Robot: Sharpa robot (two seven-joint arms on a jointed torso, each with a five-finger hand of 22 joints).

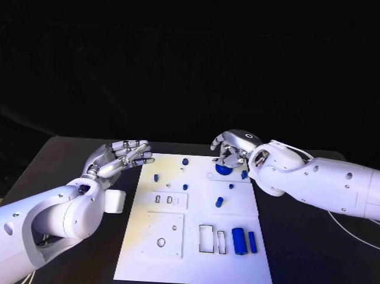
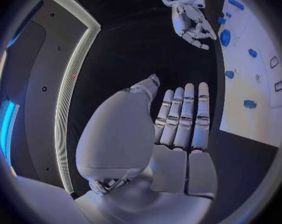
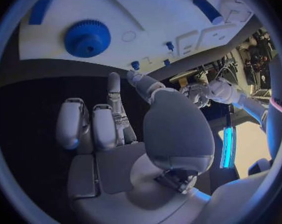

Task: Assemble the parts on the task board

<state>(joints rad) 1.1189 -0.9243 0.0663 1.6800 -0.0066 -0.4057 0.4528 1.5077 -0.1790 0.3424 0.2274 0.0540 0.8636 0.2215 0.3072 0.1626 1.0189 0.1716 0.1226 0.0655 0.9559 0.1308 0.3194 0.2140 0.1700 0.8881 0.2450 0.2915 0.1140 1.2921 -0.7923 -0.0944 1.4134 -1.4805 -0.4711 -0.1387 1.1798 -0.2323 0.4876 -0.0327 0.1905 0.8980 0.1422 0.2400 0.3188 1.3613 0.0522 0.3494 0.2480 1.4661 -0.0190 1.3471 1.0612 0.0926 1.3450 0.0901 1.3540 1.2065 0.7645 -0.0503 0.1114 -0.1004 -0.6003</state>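
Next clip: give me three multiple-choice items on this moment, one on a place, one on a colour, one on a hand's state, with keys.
1. Where is the blue gear?
A. at the far end of the task board, below the right hand
B. on the black table beside the board
C. in the left hand

2. What colour is the task board?
A. black
B. white
C. blue

3. How is the left hand?
A. gripping a part
B. fingers spread, holding nothing
C. pressing the board

Key: 1 A, the right wrist view shows it on the board; 2 B, plainly white; 3 B, palm bare.
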